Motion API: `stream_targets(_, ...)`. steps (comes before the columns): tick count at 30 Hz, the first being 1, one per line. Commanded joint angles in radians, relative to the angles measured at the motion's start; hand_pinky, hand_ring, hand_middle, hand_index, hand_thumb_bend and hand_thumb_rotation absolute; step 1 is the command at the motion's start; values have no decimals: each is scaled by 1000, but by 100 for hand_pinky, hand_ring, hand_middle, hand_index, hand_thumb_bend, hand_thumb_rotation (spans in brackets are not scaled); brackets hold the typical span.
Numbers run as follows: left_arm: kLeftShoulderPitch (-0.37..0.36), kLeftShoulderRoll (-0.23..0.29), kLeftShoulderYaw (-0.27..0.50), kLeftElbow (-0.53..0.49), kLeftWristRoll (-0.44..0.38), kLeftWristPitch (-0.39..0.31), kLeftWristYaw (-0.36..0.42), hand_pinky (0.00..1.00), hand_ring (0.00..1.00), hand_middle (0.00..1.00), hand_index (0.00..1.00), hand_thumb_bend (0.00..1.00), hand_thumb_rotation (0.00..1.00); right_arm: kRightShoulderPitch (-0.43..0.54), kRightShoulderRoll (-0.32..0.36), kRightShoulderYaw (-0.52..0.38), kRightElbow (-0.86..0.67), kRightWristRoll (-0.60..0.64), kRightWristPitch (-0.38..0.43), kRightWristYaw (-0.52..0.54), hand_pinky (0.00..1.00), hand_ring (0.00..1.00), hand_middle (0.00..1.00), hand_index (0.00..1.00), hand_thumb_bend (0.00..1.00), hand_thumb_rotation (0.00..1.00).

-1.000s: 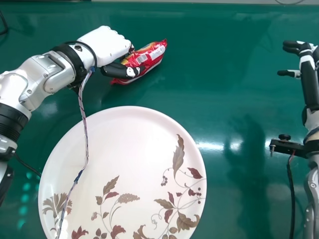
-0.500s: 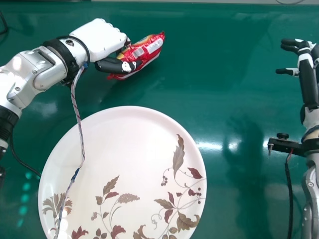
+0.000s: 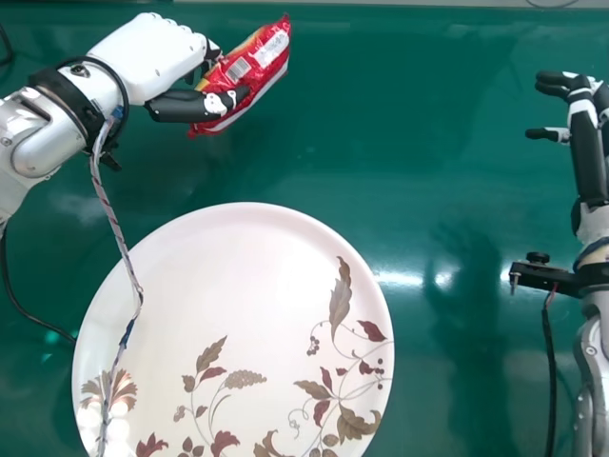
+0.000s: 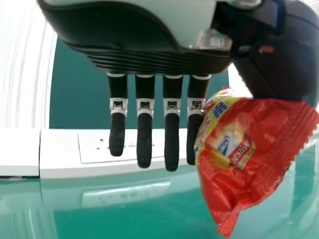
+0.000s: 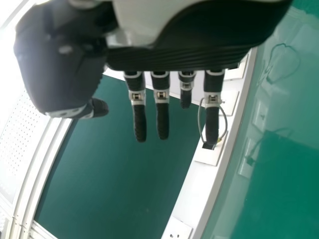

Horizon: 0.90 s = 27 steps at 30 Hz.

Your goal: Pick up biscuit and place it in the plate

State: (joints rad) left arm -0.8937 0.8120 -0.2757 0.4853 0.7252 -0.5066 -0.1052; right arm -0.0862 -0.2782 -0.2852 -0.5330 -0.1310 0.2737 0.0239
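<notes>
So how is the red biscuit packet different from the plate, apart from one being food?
The biscuit packet is bright red and shiny, while the plate is pale with a leaf pattern.
The packet is small and longish; the plate is round and far wider.
The packet is pinched in the robot's left hand, tilted, whereas the plate lies flat on the green table.
Both carry printed decoration.
</notes>
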Motion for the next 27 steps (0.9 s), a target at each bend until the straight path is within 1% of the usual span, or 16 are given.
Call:
stream_targets(1,41,30,41,-51,-29,3,-5,43,42,48,48,47,0,5,0,-5,-11,1,2,-5,55,73,77,72,42,61)
stream_targets(4,90,55,75,-119,-45,13,-25,44,42,47,47,47,0,8,-1,-5,-20,-4,7,-6,54,72,77,72,43,62)
stream_targets(8,164,88,127,-216,-71,25,-49,43,42,47,48,47,0,10,-3,-5,-29,-6,20,-4,54,72,77,72,41,62)
stream_targets(10,209,99,162,-286,-92,60,-85,43,41,47,48,47,0,10,-5,-4,-30,-12,23,-6,54,72,77,72,40,61)
stream_targets(12,253,110,196,-357,-118,90,-123,46,40,46,48,47,0,9,-7,-5,-28,-11,23,-4,55,73,77,72,39,60)
stream_targets(16,320,123,248,-433,-170,78,-148,47,41,45,48,47,0,5,-9,-2,-26,-8,23,2,57,75,78,73,38,59)
stream_targets(19,368,123,284,-488,-192,76,-155,47,40,45,48,47,0,2,-11,3,-24,-14,24,2,59,75,79,73,38,59)
stream_targets(21,396,120,309,-513,-208,53,-147,47,41,45,48,47,0,2,-10,6,-25,-20,25,0,60,76,79,73,36,58)
stream_targets(23,426,126,335,-551,-204,38,-143,46,41,46,48,47,0,4,-8,7,-25,-24,27,-3,60,75,79,73,35,56)
stream_targets(25,460,130,367,-595,-204,31,-147,47,42,46,48,47,0,6,-6,5,-25,-25,28,-4,59,75,79,74,37,57)
stream_targets(27,495,130,400,-624,-204,-8,-126,47,42,46,48,47,0,8,-2,5,-27,-22,29,-4,59,76,80,74,38,58)
